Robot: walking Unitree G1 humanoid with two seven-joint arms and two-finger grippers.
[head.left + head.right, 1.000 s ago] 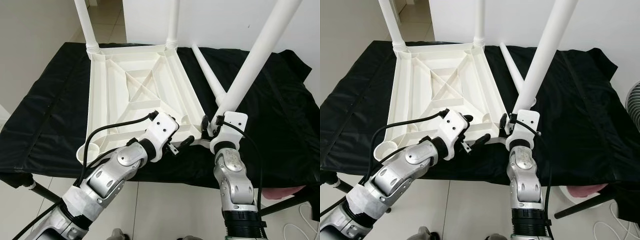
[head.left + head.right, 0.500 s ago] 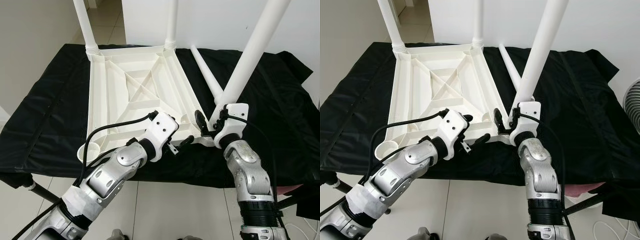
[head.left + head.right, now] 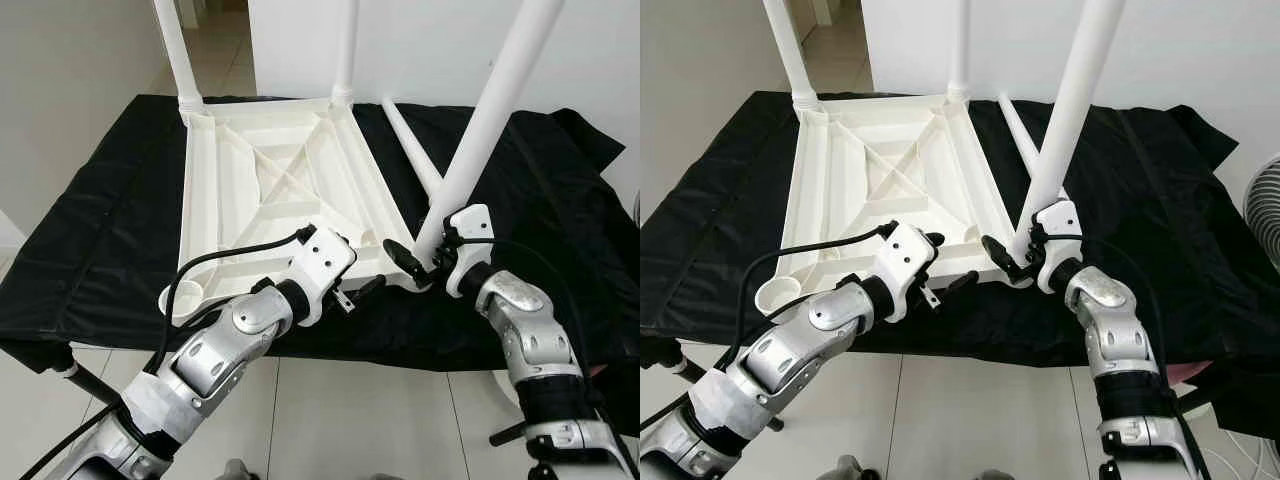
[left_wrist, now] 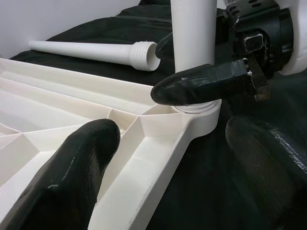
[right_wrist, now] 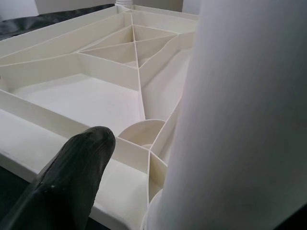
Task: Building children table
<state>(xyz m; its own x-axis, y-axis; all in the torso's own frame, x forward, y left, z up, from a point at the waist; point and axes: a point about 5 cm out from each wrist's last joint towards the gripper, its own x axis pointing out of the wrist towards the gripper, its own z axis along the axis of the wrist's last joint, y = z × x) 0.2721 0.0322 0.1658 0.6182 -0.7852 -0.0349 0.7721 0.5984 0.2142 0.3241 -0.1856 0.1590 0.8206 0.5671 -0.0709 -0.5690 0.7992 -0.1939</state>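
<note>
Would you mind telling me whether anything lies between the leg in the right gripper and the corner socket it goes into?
Nothing visible does. The right gripper holds the leg with its foot already at the tabletop's near corner socket.

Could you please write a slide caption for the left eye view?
Right pincer seats a white leg into the upturned tabletop's near corner socket while the left pincer steadies its edge.

surface: black cloth (image 3: 90,240) | on it: upturned white tabletop (image 3: 270,190); loose white leg (image 3: 410,150)

Loose leg (image 3: 412,150) blocks cloth (image 3: 560,200) – left strip free.
</note>
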